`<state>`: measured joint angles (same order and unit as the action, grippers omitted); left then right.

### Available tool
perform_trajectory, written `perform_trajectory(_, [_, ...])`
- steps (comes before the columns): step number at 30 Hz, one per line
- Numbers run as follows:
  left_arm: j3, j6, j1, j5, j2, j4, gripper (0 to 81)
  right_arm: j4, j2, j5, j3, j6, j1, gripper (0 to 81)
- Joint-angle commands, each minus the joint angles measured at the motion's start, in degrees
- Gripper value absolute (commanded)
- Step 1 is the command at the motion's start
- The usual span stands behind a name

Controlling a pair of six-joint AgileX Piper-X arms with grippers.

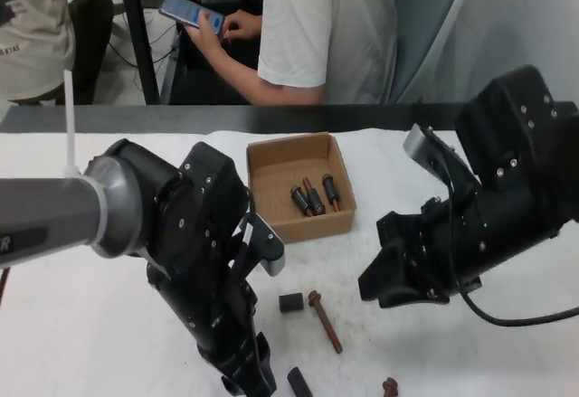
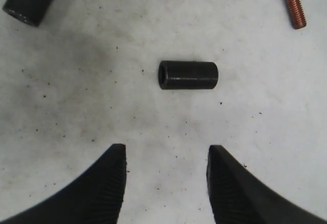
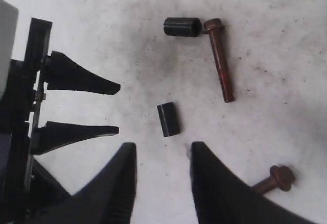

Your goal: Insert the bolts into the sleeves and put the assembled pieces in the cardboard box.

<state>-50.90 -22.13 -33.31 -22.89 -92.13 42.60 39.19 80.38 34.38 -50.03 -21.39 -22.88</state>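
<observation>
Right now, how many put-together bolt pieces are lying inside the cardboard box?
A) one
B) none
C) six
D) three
D: three assembled pieces lie side by side on the floor of the cardboard box, as the high view shows.

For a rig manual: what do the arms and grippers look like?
Both arms have black, angular housings; the left arm has a grey tube link, the right arm a black cable. The left gripper and right gripper each have two black, tapering fingers with smooth inner faces.
</observation>
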Motion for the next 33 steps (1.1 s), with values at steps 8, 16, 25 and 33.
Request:
perform_trajectory(8, [-2.27, 0.30, -0.23, 0.08, 0.39, 0.26, 45.9, 14.45, -0.47, -9.17, 3.96, 11.25, 0.18, 27.6])
perform_trajectory(16, [-9.37, 0.30, -0.08, 4.73, 0.80, 1.40, 45.9, 8.44, -0.47, -8.06, 10.52, 3.42, -0.20, 27.6])
perform_trajectory(25, [-14.17, 1.66, 2.14, 5.22, 0.80, 2.32, 45.9, -1.23, -0.47, -6.16, 13.82, -7.50, -6.70, 27.6])
perform_trajectory(33, [-14.64, 1.66, 3.09, 5.22, 2.78, 4.62, 45.9, -5.47, -0.47, -13.57, 13.92, -12.20, -9.11, 27.6])
